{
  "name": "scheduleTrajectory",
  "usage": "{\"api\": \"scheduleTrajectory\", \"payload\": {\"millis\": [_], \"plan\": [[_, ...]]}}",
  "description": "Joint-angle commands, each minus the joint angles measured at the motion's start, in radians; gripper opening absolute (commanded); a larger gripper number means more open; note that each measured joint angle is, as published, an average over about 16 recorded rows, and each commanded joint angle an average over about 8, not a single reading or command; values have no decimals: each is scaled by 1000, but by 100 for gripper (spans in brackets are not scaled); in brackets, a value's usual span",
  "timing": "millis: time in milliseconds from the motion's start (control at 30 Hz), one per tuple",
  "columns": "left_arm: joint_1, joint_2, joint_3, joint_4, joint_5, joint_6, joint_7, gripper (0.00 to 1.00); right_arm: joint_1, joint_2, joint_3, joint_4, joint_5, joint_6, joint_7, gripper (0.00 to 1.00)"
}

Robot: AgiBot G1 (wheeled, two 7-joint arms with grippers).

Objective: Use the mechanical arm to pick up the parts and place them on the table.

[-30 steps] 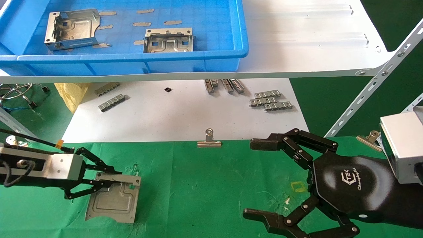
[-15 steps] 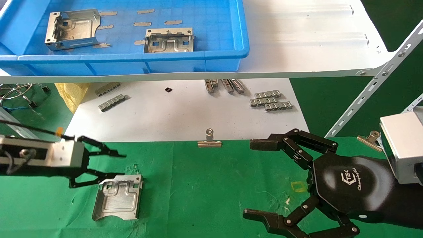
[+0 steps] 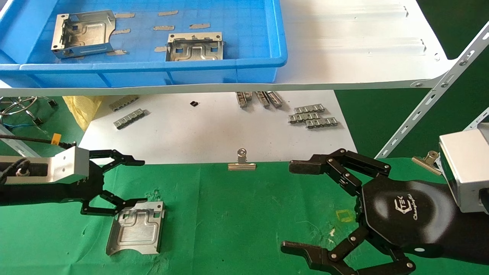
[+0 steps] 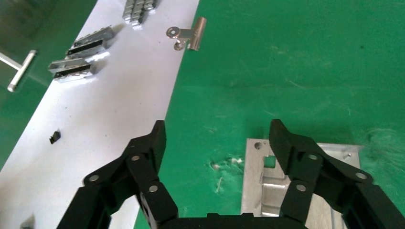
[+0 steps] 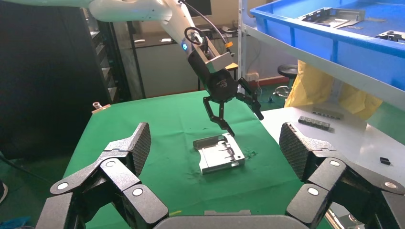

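Note:
One silver part (image 3: 135,228) lies flat on the green table (image 3: 237,214), cutouts toward the white sheet. My left gripper (image 3: 138,181) hovers open just beyond its far edge, the nearer finger over the part's corner, nothing between the jaws. The left wrist view has the part (image 4: 277,191) under one finger of that open gripper (image 4: 218,138). Two more parts (image 3: 84,33) (image 3: 195,46) rest in the blue bin (image 3: 153,68). My right gripper (image 3: 293,208) stands wide open and empty at the front right. Its wrist view (image 5: 215,143) faces the placed part (image 5: 219,152).
The bin sits on a white shelf board (image 3: 344,38) with slanted struts (image 3: 431,99) at right. A white sheet (image 3: 214,133) holds grey ridged strips (image 3: 313,116). Binder clips (image 3: 242,162) (image 3: 428,160) lie at the cloth's far edge. Yellow cloth (image 3: 80,107) bunches at left.
The left gripper let go of the part, which dropped from tilted to flat on the cloth. The gripper opened wider and shifted away toward the white sheet. The right arm stayed still.

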Motion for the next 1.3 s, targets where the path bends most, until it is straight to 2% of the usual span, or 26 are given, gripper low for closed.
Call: {"api": "scheduleTrajectory", "payload": {"millis": [33, 300, 1300], "plan": [[-2, 1, 2, 0, 4, 0, 7, 100, 0, 0, 0, 0, 0, 0, 0, 100], [29, -11, -29, -64, -8, -6, -34, 100, 0, 0, 0, 0, 0, 0, 0, 100], [354, -132, -344, -647, -187, -58, -468, 100, 0, 0, 0, 0, 0, 0, 0, 100]]}}
